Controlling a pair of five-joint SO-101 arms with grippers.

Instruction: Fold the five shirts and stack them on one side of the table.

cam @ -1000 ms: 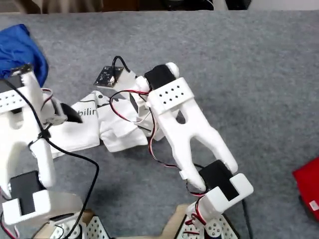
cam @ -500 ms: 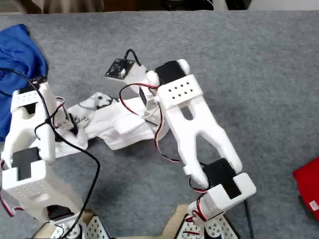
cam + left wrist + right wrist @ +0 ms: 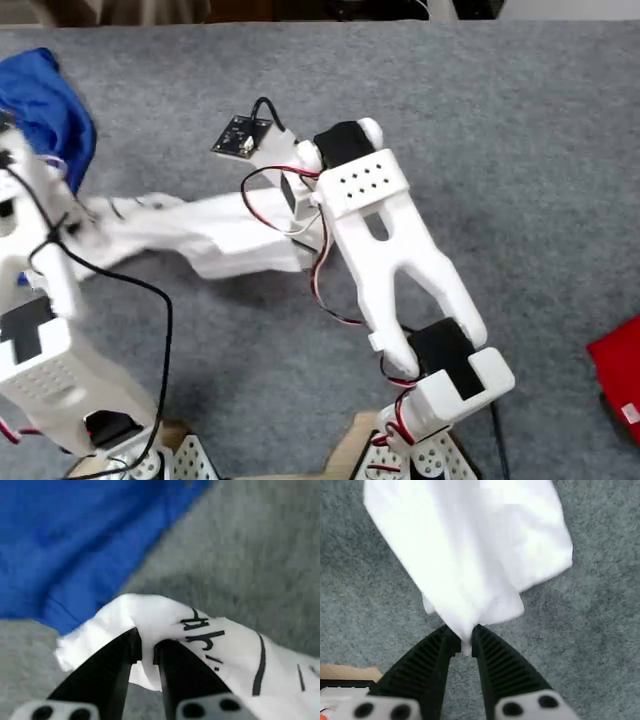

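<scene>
A white shirt [image 3: 205, 232] with black print is stretched in a band across the grey table between the two arms. My left gripper [image 3: 146, 647] is shut on one end of the white shirt [image 3: 200, 640], close to the blue shirt [image 3: 75, 535]. In the high view that arm's gripper [image 3: 78, 225] sits at the left edge beside the blue shirt [image 3: 45, 105]. My right gripper [image 3: 465, 637] is shut on the other end of the white shirt [image 3: 470, 550]; in the high view it [image 3: 292, 200] is at the table's centre.
A red cloth [image 3: 618, 375] lies at the right edge of the table [image 3: 500, 150]. The right arm's white links [image 3: 390, 260] run from the front edge toward the centre. Open grey surface lies at the back and the right.
The left arm has moved left toward the blue shirt, dragging its end of the white shirt, which went from crumpled to stretched out. The right arm shifted slightly right.
</scene>
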